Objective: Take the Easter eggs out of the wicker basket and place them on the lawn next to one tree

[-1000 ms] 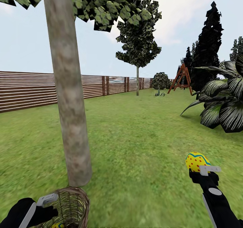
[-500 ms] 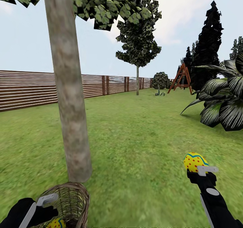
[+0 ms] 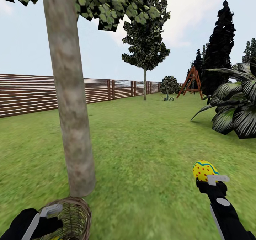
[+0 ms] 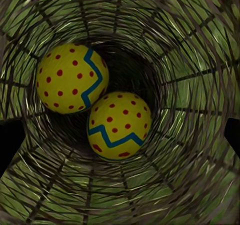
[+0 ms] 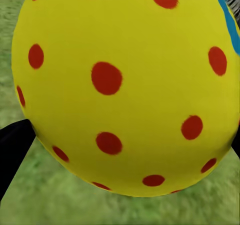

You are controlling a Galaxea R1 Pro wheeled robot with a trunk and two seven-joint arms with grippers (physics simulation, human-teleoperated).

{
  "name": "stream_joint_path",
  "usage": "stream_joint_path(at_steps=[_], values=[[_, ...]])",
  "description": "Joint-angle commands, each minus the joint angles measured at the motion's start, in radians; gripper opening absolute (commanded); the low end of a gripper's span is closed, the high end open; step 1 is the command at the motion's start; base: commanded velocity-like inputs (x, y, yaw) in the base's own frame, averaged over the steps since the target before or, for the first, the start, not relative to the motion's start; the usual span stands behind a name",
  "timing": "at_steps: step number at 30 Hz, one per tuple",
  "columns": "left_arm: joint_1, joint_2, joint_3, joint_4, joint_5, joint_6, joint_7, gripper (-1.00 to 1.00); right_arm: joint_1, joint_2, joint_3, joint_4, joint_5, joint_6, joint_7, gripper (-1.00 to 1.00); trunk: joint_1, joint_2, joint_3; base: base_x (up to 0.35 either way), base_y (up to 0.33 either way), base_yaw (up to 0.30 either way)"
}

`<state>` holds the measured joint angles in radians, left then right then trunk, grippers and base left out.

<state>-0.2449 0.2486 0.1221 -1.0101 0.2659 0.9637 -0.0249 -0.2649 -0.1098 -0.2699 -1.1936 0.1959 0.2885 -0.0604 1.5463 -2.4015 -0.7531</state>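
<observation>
Resting in the right gripper (image 3: 209, 177), one Easter egg (image 3: 204, 169) sits yellow with red dots and a blue-green band, held above the lawn (image 3: 149, 154) well to the right of the tree (image 3: 69, 101). The gripper's fingers are closed around the egg, and the right forearm rises from the lower right corner of the head view, angled forward and slightly inward. In the right wrist view the same egg (image 5: 125, 85) looms close over blurred grass. The wicker basket (image 3: 71, 217) overlaps the foot of the thick pale trunk in the head view, with the left gripper at its rim; whether that gripper is closed on the rim I cannot tell. The left wrist view looks down into the basket (image 4: 200, 45), where two eggs (image 4: 72, 77) (image 4: 119, 125) lie touching at the bottom.
</observation>
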Motion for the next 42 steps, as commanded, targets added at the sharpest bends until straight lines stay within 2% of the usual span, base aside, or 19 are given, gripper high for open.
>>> stream_joint_path(at_steps=[1, 5, 11, 14, 19, 40, 42], values=[[-0.001, 0.000, 0.001, -0.001, 0.000, 0.005, -0.003, 1.00, 0.000, 0.003, 0.001, -0.001, 0.008, 0.005, -0.001, -1.00, 0.000, -0.001, -0.001, 0.066, -0.004, 0.000], [-0.001, 0.000, 0.002, -0.002, 0.001, 0.006, -0.003, 1.00, 0.000, 0.011, 0.000, -0.001, 0.009, 0.005, -0.001, -1.00, 0.000, -0.001, -0.001, 0.014, -0.001, 0.000], [-0.001, -0.003, 0.001, -0.001, 0.001, 0.006, -0.003, 1.00, 0.000, 0.012, 0.000, -0.002, 0.008, 0.004, -0.001, -1.00, 0.023, -0.043, -0.020, 0.000, 0.000, 0.000], [-0.001, -0.019, 0.001, 0.008, 0.000, 0.006, -0.002, 1.00, 0.000, 0.012, 0.000, -0.003, 0.008, 0.004, -0.001, -1.00, 0.035, -0.064, -0.029, 0.000, 0.000, 0.000], [-0.001, -0.022, 0.002, 0.010, 0.000, 0.006, -0.001, 1.00, 0.000, 0.012, 0.000, -0.003, 0.008, 0.004, -0.001, -1.00, 0.054, -0.098, -0.045, 0.000, 0.000, 0.000], [-0.001, -0.023, 0.002, 0.010, 0.000, 0.006, -0.001, 1.00, 0.000, 0.016, 0.002, -0.004, 0.008, 0.004, 0.002, -1.00, 0.063, -0.103, -0.126, 0.000, 0.000, 0.000], [-0.001, -0.023, 0.002, 0.010, 0.000, 0.005, -0.001, 1.00, 0.000, 0.016, 0.017, -0.004, 0.008, 0.004, 0.001, -1.00, 0.064, -0.104, -0.134, 0.000, 0.000, 0.000]])
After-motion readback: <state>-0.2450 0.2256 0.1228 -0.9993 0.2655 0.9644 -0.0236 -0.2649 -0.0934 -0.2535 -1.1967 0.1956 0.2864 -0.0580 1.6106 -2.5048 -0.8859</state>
